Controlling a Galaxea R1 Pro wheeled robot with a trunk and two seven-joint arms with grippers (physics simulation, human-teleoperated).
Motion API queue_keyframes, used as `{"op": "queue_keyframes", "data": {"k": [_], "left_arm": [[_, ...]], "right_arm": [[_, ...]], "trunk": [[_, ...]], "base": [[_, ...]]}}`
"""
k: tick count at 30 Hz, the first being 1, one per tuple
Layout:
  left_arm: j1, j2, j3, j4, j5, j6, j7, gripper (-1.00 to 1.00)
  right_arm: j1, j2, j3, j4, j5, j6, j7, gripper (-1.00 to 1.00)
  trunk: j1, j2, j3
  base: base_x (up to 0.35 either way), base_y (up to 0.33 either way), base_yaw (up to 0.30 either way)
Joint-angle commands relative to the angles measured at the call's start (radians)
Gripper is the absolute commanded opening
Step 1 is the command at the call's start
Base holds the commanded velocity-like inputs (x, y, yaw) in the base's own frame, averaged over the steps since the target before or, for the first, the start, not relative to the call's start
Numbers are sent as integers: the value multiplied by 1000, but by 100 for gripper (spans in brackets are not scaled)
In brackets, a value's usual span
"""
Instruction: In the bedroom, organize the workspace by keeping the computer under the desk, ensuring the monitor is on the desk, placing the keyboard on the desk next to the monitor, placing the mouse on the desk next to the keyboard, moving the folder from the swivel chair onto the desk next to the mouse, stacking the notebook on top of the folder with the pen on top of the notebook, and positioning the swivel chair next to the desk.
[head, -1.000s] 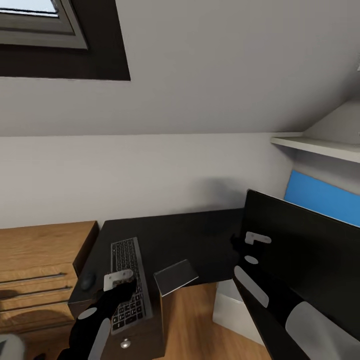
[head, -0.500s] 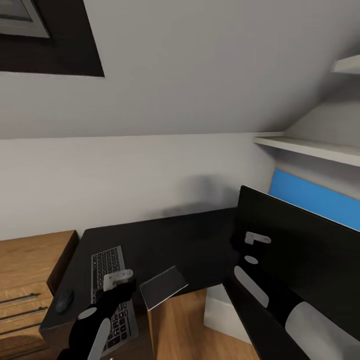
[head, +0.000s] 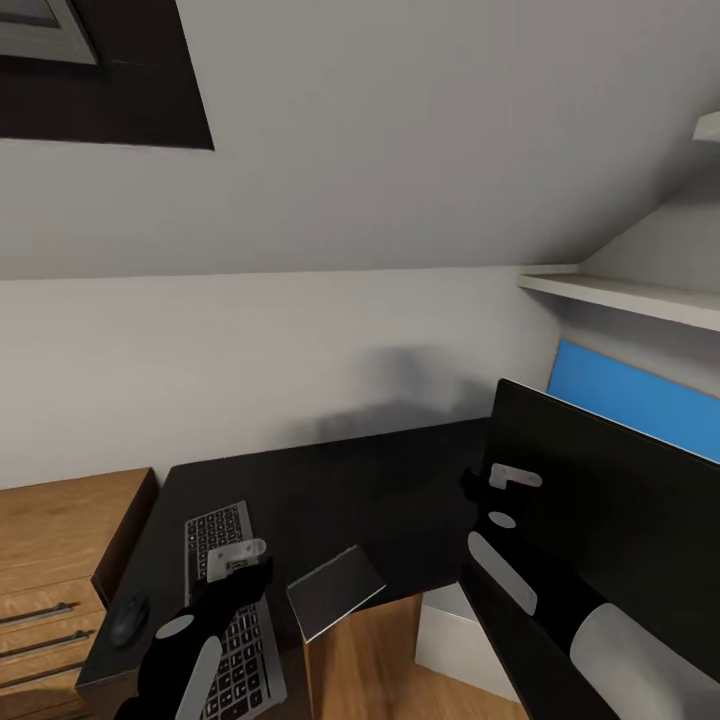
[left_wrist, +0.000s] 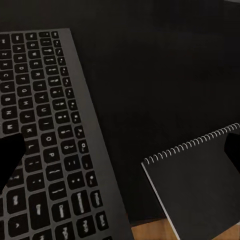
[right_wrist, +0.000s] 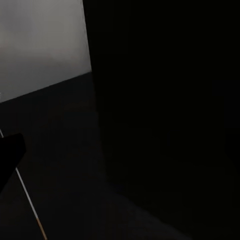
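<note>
The glossy black desk (head: 380, 480) carries the keyboard (head: 225, 600), with the small dark mouse (head: 130, 618) beside it. On the keyboard's other side the dark grey notebook (head: 335, 590) juts over the desk edge. My left gripper (head: 240, 565) hovers open over the keyboard (left_wrist: 50, 125), and the spiral-bound notebook (left_wrist: 200, 190) lies off to one side. The black monitor (head: 610, 500) stands on the desk's right wing. My right gripper (head: 480, 492) is open at the monitor's (right_wrist: 165, 100) left edge, one finger (right_wrist: 10, 150) showing. A pale boxy computer (head: 450, 630) sits under the desk.
Low wooden drawers (head: 60, 540) stand left of the desk. A white wall shelf (head: 620, 295) juts out at the right, with a blue panel (head: 625, 390) below it behind the monitor. A dark-framed window (head: 100, 80) is at the upper left, under a sloped ceiling.
The whole picture slid left, then a little back right and down, so the camera moved. Both arms keep their place in view and neither gripper's state has changed.
</note>
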Motion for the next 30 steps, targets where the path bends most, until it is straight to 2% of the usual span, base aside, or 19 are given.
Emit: {"op": "queue_keyframes", "data": {"k": [1,6,13,17,19,30], "left_arm": [[-1,0,-1,-1,11,4,9,100],[-1,0,-1,-1,11,4,9,100],[-1,1,-1,-1,12,5,9,100],[-1,1,-1,-1,20,5,9,100],[-1,1,-1,-1,39,5,9,100],[-1,1,-1,-2,44,5,9,100]], "right_arm": [[-2,-1,5,-2,-6,1,-7,100],[-2,-2,4,-2,-6,1,-8,100],[-2,-2,5,-2,-6,1,-8,100],[-2,-2,5,-2,-6,1,-9,100],[-2,-2,5,-2,-6,2,-8,100],[-2,-1,6,-2,-6,2,-8,100]], "trunk": [[0,-1,-1],[0,-1,-1],[0,-1,0],[0,-1,0],[0,-1,0],[0,-1,0]], "base": [[7,5,0],[141,1,-46],[-6,10,-97],[-194,122,-11],[-274,135,-3],[-319,98,0]]}}
